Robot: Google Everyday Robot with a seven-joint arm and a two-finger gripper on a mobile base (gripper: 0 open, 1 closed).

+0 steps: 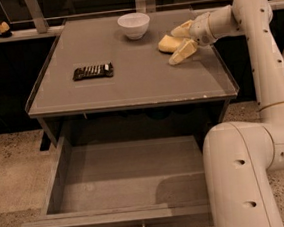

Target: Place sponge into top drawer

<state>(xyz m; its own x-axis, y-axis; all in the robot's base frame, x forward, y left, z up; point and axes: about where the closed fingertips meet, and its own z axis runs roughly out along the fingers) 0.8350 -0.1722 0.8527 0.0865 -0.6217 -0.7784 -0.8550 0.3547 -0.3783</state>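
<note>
Camera view: you are at the grasp step. The robot's two-finger gripper (173, 46), jaws open, straddles the small pale-yellow soft sponge (164, 43) at far right. Next, close, lift, and carry it to the open grey wooden top drawer (117, 222).

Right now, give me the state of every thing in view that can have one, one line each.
gripper: open, over the back right of the tabletop, one finger on either side of the sponge.
sponge: on the tabletop, between the gripper's fingers.
top drawer: pulled out, nothing inside.
bowl: upright at the back of the tabletop.
snack bar: lying flat on the left of the tabletop.
</note>
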